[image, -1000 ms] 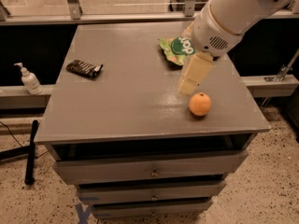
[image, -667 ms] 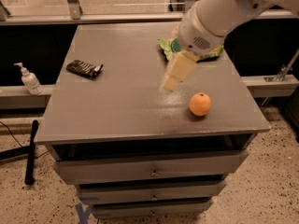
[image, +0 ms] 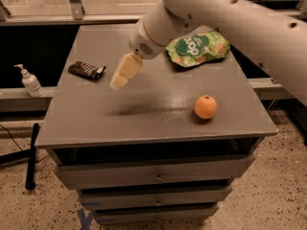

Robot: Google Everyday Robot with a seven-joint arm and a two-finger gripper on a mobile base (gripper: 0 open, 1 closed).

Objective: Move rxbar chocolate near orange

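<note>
The rxbar chocolate (image: 86, 70) is a flat dark wrapper lying near the left edge of the grey table (image: 144, 114). The orange (image: 205, 107) sits toward the table's front right. My gripper (image: 121, 78) hangs on the white arm above the table, a little to the right of the bar and well left of the orange. It holds nothing that I can see.
A green crinkly snack bag (image: 197, 47) lies at the back right of the table. A white pump bottle (image: 30, 82) stands on a ledge left of the table. Drawers (image: 156, 176) are below the table's front edge. A dark pole (image: 31, 153) lies on the floor at left.
The gripper has swung left across the table, from just beside the orange to close by the rxbar chocolate. The bar, orange and bag have not moved.
</note>
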